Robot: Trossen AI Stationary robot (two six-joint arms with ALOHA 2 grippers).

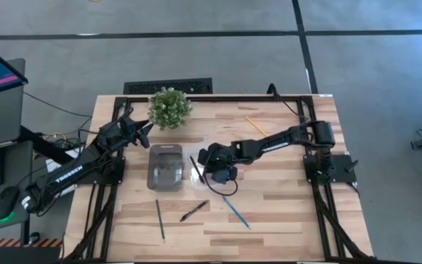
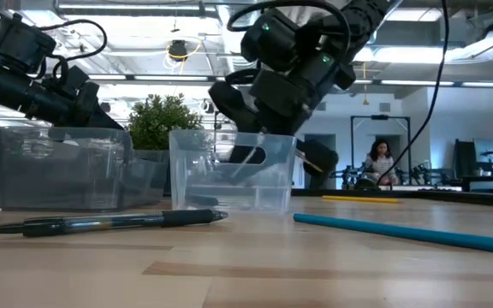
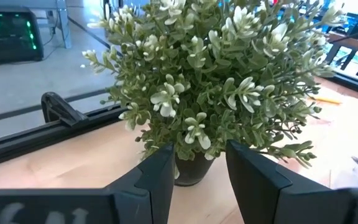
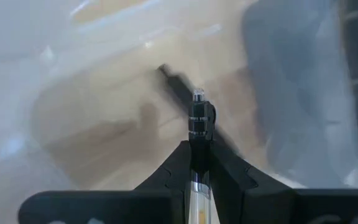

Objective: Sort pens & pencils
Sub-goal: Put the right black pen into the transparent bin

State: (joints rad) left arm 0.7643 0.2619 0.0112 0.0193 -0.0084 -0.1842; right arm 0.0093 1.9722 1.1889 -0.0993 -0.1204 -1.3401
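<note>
A: High view first. Right gripper point(image 1: 205, 166) sits mid-table, fingers clamped on a black pen point(image 1: 196, 167), over a clear bin point(image 1: 212, 176) that barely shows. A second, grey-tinted bin point(image 1: 165, 167) is just left of it.

B: Left arm?

A: Parked near the plant point(image 1: 170, 107) at the back left; left gripper point(image 1: 142, 130) points at it. Loose stuff: another pen point(image 1: 194, 211) front centre, green pencil point(image 1: 160, 220) to its left, blue pencil point(image 1: 236, 211) to its right, yellow pencil point(image 1: 255, 125) back right, well apart from the rest.

B: Low view?

A: Right gripper point(image 2: 259, 141) hangs over the clear bin point(image 2: 234, 175), held pen point(image 2: 248, 154) tilted down inside it. Grey bin point(image 2: 58, 167) to the side, plant point(image 2: 165, 120) behind. Loose pen point(image 2: 109, 222) flat on the wood up front, blue pencil point(image 2: 405, 231) beside it, yellow pencil point(image 2: 359, 198) far back. A person point(image 2: 382, 162) sits in the room beyond.

B: Left wrist view?

A: Left gripper point(image 3: 197, 165) fingers spread apart, holding nothing, plant point(image 3: 216, 81) right in front.

B: Right wrist view?

A: Right gripper point(image 4: 199, 163) closed on the pen point(image 4: 198, 121), tip pointing away over a blurry clear bin wall point(image 4: 303, 93). A dark pen-like shape point(image 4: 176, 84) lies below; can't tell more.
</note>
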